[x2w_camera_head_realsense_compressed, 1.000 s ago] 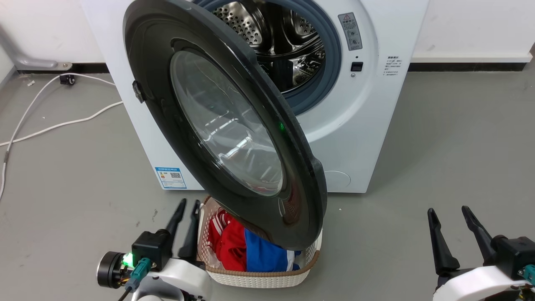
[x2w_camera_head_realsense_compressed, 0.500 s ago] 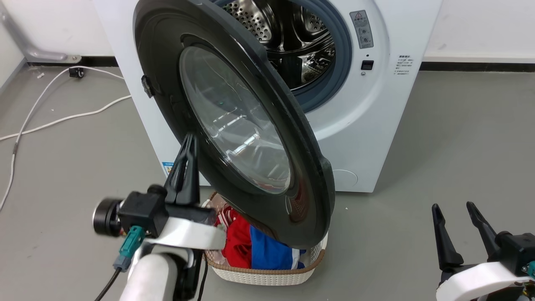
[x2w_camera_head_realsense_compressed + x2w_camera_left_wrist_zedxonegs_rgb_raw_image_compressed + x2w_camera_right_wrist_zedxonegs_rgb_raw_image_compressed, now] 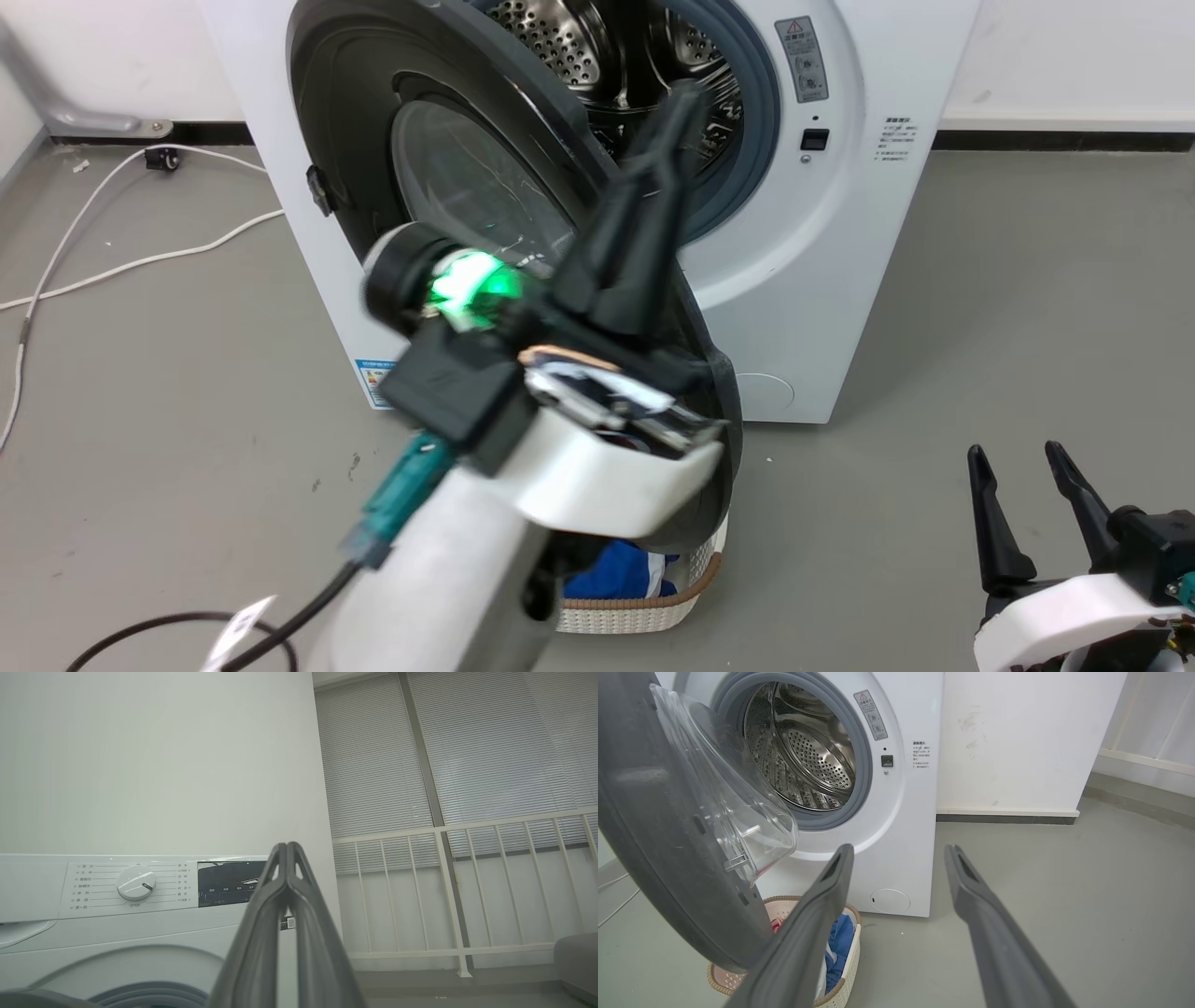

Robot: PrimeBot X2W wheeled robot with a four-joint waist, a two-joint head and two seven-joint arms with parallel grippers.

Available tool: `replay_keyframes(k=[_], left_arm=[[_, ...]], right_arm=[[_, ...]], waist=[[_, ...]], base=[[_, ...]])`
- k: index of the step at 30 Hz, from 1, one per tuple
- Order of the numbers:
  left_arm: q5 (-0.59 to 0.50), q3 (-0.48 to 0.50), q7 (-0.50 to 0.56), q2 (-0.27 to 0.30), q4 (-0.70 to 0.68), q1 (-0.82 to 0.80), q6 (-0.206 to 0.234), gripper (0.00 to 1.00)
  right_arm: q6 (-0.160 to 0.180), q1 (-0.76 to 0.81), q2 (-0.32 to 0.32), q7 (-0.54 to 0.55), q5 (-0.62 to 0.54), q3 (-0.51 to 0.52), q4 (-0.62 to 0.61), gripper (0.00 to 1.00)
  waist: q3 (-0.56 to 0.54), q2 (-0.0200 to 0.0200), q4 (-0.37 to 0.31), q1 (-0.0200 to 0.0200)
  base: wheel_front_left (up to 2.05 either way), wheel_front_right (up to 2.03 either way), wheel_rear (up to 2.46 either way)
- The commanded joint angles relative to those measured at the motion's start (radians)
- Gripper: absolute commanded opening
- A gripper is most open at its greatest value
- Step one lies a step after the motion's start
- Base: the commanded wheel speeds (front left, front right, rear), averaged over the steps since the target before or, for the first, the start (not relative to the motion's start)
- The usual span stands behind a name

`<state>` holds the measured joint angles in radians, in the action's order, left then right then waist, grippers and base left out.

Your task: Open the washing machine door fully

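Washing machine door (image 3: pixel 448 177) is unlatched and swung partway out, taking up the upper left and centre of the head view, its black rim and bulging glass angled between shut and wide open. To its right the washing machine (image 3: pixel 822 280) shows its grey rubber ring (image 3: pixel 742 159) and the steel drum (image 3: pixel 551 33), so I judge the first part done: the latch is free and the opening is exposed. What is left is the rest of the swing, carrying the door round toward the left of the frame until it stops. My left gripper (image 3: pixel 686 103) is raised at centre frame in front of the door's free edge and the opening, fingers pressed together with nothing between them, as my left wrist view confirms; I cannot tell whether it touches the door. My right gripper (image 3: pixel 1015 453) sits at the lower right, fingers spread and empty, well apart from the machine. A laundry basket (image 3: pixel 644 616) of clothes stands on the floor below the door's lower edge.
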<state>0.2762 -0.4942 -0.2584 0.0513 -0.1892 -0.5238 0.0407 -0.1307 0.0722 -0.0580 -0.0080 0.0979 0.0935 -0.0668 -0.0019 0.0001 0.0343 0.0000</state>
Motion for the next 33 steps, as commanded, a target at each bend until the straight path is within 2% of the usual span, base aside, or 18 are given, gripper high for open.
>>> replay_keyframes(k=[1,8,15,21,25,33], left_arm=[[0.026,-0.041,-0.001,-0.001,0.014,-0.036,0.016,0.00],[0.181,-0.261,0.067,0.000,0.136,-0.119,0.057,0.00],[0.305,-0.434,0.186,0.000,0.259,-0.094,0.063,0.00],[0.386,-0.558,0.246,0.000,0.339,-0.066,0.047,0.00],[0.428,-0.589,0.238,0.000,0.436,-0.064,0.074,0.00],[0.486,-0.550,0.177,0.000,0.589,-0.108,0.129,0.00]], right_arm=[[0.000,-0.015,0.003,0.001,-0.002,-0.003,0.003,1.00],[0.000,-0.012,0.005,0.004,-0.005,0.001,0.010,1.00],[0.000,-0.006,0.007,0.002,-0.004,0.012,0.008,1.00],[0.000,-0.016,0.008,0.002,0.002,0.015,0.014,1.00],[0.000,-0.025,0.008,0.001,-0.004,0.012,0.018,1.00],[0.000,-0.024,0.008,0.005,0.000,0.015,0.024,1.00]], waist=[[0.001,-0.0001,-0.006,0.0000],[0.005,-0.0001,-0.022,0.0000],[0.021,-0.0001,-0.026,0.0000],[0.038,-0.0001,-0.027,0.0000],[0.048,-0.0001,-0.031,0.0000],[0.056,-0.0001,-0.034,0.0000]], base=[[0.00,0.00,0.00],[0.00,0.00,0.00],[0.00,0.00,0.00],[0.00,0.00,0.00],[0.00,0.00,0.00],[0.00,0.00,0.00]])
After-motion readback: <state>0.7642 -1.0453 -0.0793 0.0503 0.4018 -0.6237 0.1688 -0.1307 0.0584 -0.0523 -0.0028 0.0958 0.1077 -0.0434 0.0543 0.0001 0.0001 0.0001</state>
